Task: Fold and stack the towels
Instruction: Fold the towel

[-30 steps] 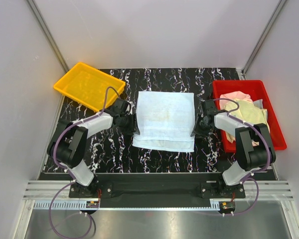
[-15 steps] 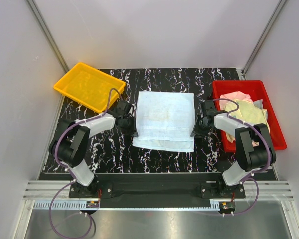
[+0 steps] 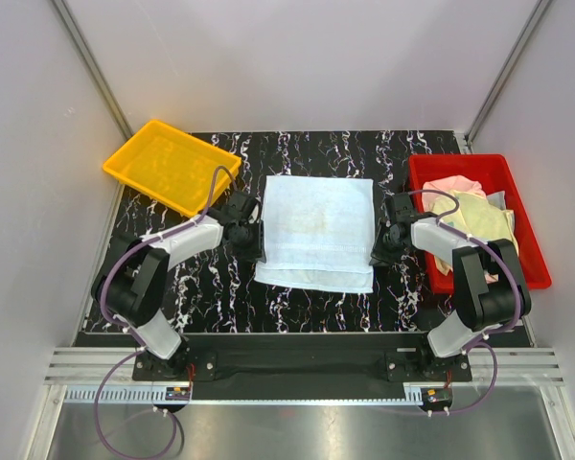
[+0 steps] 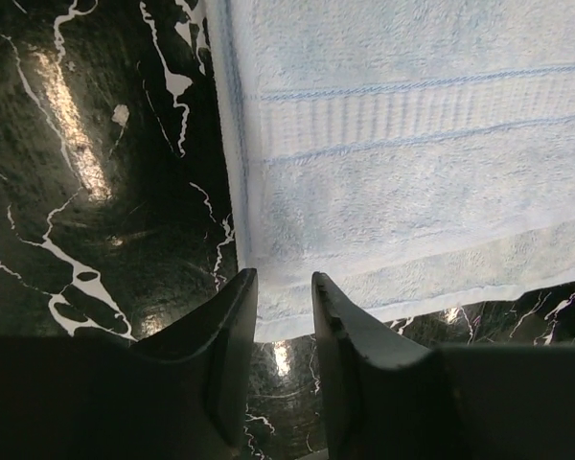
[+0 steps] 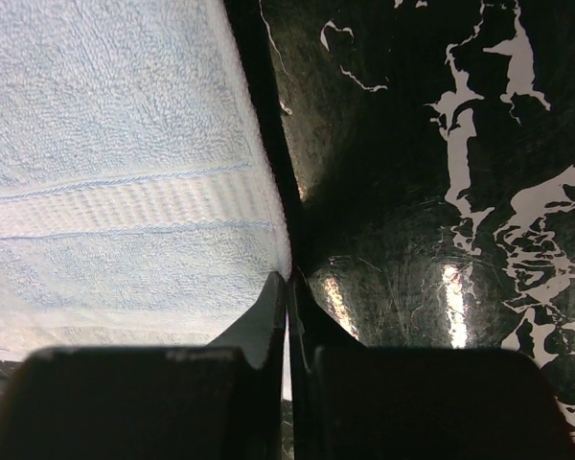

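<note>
Folding the light blue towel (image 4: 412,172) needs matched grips: my right hand (image 5: 287,287) is together at its edge, left hand (image 4: 285,287) apart astride it; close left, lift evenly.

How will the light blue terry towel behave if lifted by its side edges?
Probably floppy: the light blue terry towel lies flat in soft layers, so its middle would likely sag. Its fuzzy pile suggests little slipping.
</note>
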`<state>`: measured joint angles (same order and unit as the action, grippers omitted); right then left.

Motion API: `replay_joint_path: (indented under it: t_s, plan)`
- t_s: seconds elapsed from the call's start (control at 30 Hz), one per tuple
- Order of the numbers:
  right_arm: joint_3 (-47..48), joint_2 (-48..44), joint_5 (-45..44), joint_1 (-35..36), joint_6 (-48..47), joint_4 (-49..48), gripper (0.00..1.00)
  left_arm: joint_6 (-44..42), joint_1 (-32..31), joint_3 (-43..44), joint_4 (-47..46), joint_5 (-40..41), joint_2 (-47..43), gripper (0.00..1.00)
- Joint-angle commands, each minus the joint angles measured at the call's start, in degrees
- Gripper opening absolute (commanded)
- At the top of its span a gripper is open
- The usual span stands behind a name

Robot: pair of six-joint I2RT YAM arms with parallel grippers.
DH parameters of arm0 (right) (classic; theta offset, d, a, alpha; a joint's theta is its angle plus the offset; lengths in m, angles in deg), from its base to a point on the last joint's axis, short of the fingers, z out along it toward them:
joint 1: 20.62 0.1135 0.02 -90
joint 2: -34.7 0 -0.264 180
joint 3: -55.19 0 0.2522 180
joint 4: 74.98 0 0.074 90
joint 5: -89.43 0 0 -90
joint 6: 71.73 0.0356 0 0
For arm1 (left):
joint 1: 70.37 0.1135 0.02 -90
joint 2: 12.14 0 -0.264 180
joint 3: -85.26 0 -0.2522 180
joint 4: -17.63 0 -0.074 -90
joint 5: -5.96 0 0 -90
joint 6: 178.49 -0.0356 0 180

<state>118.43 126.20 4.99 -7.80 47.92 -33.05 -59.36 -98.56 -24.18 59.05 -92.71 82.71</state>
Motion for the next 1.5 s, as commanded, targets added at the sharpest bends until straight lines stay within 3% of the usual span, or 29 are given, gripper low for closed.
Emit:
replay_joint_path:
  t_s: [0.0, 0.3, 0.43, 0.67, 1.03, 1.47]
  plan:
    - [0.4, -2.1, -1.0, 0.7, -0.2, 1.0, 0.00, -0.3, -0.2, 1.7, 0.2, 2.1, -1.9, 0.34]
    - [1.0, -2.2, -0.8, 0.8, -0.9, 1.2, 0.00, 1.3, -1.1, -0.3, -1.8, 2.2, 0.6, 0.32]
    - [0.7, -2.5, -0.8, 0.8, -1.1, 1.2, 0.01, 1.5, -1.2, -0.1, -2.2, 2.2, 1.6, 0.24]
    - [0.6, -3.0, -1.0, 0.9, -1.4, 1.6, 0.12, 1.3, -1.3, 0.6, -0.5, 4.7, 1.9, 0.27]
    - [0.5, -2.3, -0.5, 0.8, -1.5, 1.0, 0.07, 0.8, -2.0, 1.2, 2.3, 8.5, -1.4, 0.31]
    - [0.0, -1.9, -0.3, 1.1, -1.8, 0.6, 0.08, 1.4, -2.5, 1.4, 0.2, 6.3, 1.5, 0.27]
